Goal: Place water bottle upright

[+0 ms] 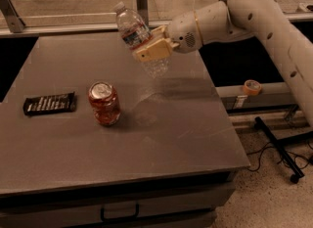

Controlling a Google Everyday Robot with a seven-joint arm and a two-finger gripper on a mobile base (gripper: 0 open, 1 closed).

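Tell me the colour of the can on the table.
The can is red, camera view; the pincer grips the water bottle above the table.

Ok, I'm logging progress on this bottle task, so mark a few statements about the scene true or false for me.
1. The gripper holds the water bottle tilted, above the table. True.
2. The bottle's cap points down at the table. False: the cap is at the upper end, pointing up and left.
3. A dark packet lies on the table left of the red can. True.
4. The red can lies on its side. False: it stands upright.
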